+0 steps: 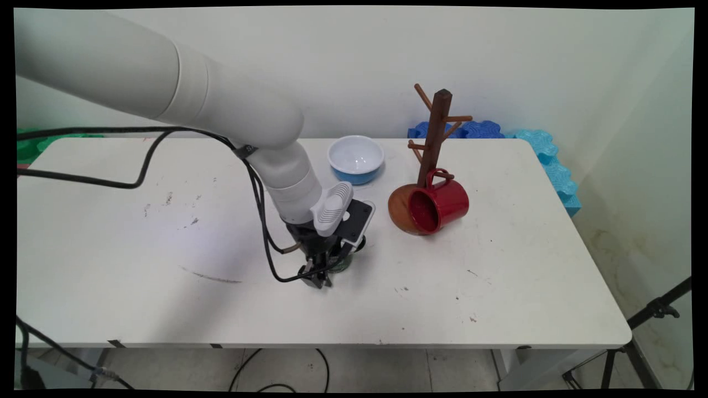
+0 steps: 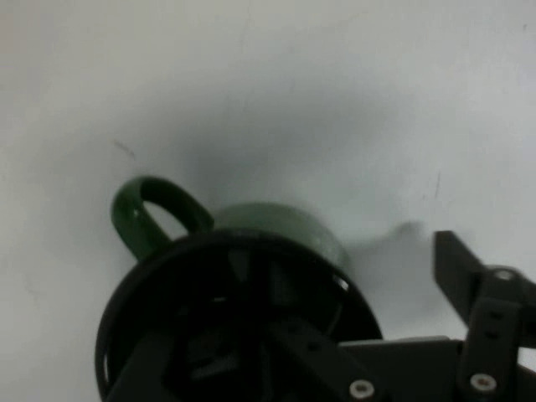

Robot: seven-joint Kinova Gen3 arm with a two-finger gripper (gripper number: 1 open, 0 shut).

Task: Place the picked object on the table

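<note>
In the main view the white arm reaches down from ten o'clock to the middle of the white table [image 1: 138,309]; its black gripper [image 1: 319,279] is low over the tabletop, right at a dark green mug [image 1: 344,264] that is mostly hidden behind the hand; black cables loop beside the wrist. At two o'clock from the gripper, well apart, a red mug [image 1: 440,203] hangs on its side by its handle from a low peg of a brown wooden mug tree [image 1: 437,132], its mouth facing seven o'clock, over the tree's round base; at twelve o'clock from the gripper, near the far edge, stands a bowl [image 1: 355,159], white inside and blue outside; blue foam pieces [image 1: 545,152] lie behind the table's far right corner.

In the hand view the green mug [image 2: 285,230] fills the lower middle, its dark mouth toward the camera and its handle [image 2: 151,213] at ten o'clock; one finger [image 2: 251,285] appears to reach inside the mouth, the other finger [image 2: 456,268] stands outside the wall at three o'clock, clear of it; the jaws are wide apart, straddling the mug's wall, not clamped.
</note>
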